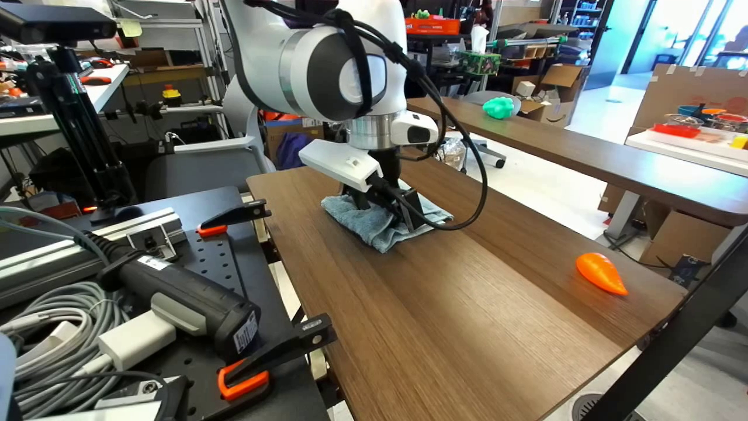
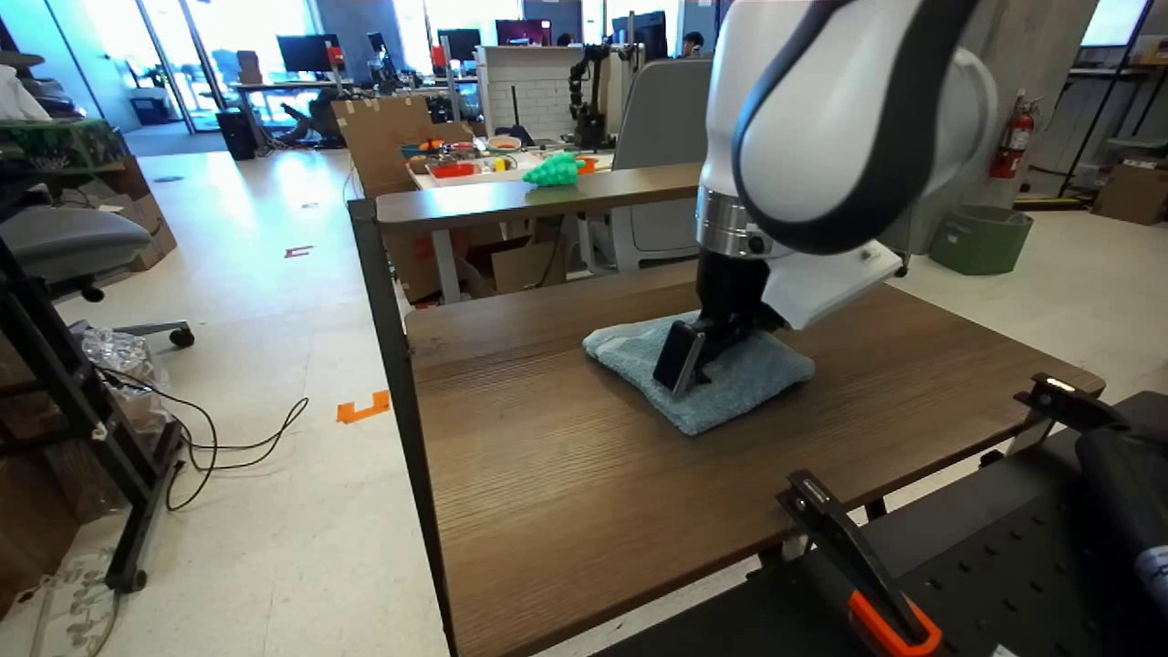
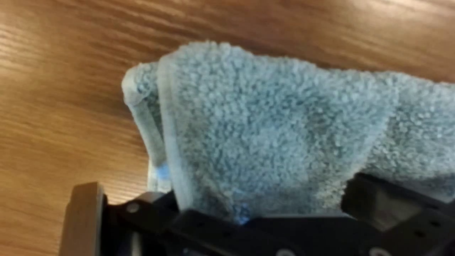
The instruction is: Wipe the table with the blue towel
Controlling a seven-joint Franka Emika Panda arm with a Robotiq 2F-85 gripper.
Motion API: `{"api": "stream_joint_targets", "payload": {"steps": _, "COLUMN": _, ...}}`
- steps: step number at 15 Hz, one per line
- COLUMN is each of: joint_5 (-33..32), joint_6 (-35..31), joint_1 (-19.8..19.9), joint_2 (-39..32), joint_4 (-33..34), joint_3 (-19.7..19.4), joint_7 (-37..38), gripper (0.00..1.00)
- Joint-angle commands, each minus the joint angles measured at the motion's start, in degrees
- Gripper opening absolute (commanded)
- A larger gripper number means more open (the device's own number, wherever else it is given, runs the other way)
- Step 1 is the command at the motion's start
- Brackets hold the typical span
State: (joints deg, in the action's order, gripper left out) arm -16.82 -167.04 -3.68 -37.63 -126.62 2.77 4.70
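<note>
Pointing my gripper down at the blue terry towel, I have its two fingers wide apart, and I see no cloth clamped between them. The towel lies directly below, folded and somewhat rumpled, on the dark brown wood-grain table. In the wrist view, one finger shows beyond the pale hem, against the wood, while the other shows against the cloth; how firmly either presses on the towel, I cannot tell. I judge that the wiping is already under way, with my fingers open. The towel should be light and very soft, with nothing in it to break, so I may squeeze firmly. Its looped pile will probably not slip from my fingers, but the folded layers can slide on each other: if I pinch only the top one, the rest may open. Therefore, were I to grip it, I would gather a thick bunch near the middle, low and through all layers, rather than one edge. Being limp, it will follow a drag better than a push. In an exterior view, an orange teardrop-shaped object rests on the same table, well apart from the towel; a long stroke could knock it.
</note>
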Motion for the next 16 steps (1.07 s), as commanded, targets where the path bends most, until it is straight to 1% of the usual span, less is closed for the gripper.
{"api": "stream_joint_targets", "payload": {"steps": 1, "joint_5": 8.5, "joint_6": 10.9, "joint_1": 1.3, "joint_2": -5.7, "joint_4": 12.4, "joint_3": 0.6, "joint_7": -2.2, "gripper": 1.0}}
{"api": "stream_joint_targets", "payload": {"steps": 3, "joint_5": 11.4, "joint_6": 15.8, "joint_1": 1.4, "joint_2": -7.0, "joint_4": 18.3, "joint_3": -0.4, "joint_7": -1.4, "gripper": 1.0}}
{"api": "stream_joint_targets", "payload": {"steps": 5, "joint_5": 13.3, "joint_6": 19.4, "joint_1": 1.5, "joint_2": -8.3, "joint_4": 22.8, "joint_3": -1.1, "joint_7": -0.7, "gripper": 1.0}}
{"api": "stream_joint_targets", "payload": {"steps": 8, "joint_5": 13.7, "joint_6": 21.1, "joint_1": 0.6, "joint_2": -10.1, "joint_4": 25.8, "joint_3": -1.4, "joint_7": -0.7, "gripper": 1.0}}
{"api": "stream_joint_targets", "payload": {"steps": 10, "joint_5": 13.1, "joint_6": 20.5, "joint_1": -0.9, "joint_2": -10.5, "joint_4": 24.9, "joint_3": -0.8, "joint_7": -0.8, "gripper": 1.0}}
{"api": "stream_joint_targets", "payload": {"steps": 12, "joint_5": 12.2, "joint_6": 19.2, "joint_1": -3.1, "joint_2": -10.5, "joint_4": 23.1, "joint_3": -0.6, "joint_7": -0.3, "gripper": 1.0}}
{"api": "stream_joint_targets", "payload": {"steps": 14, "joint_5": 11.1, "joint_6": 18.9, "joint_1": -5.4, "joint_2": -9.6, "joint_4": 20.9, "joint_3": -0.6, "joint_7": -0.7, "gripper": 1.0}}
{"api": "stream_joint_targets", "payload": {"steps": 16, "joint_5": 8.9, "joint_6": 18.4, "joint_1": -8.0, "joint_2": -7.6, "joint_4": 17.4, "joint_3": -1.5, "joint_7": -0.8, "gripper": 1.0}}
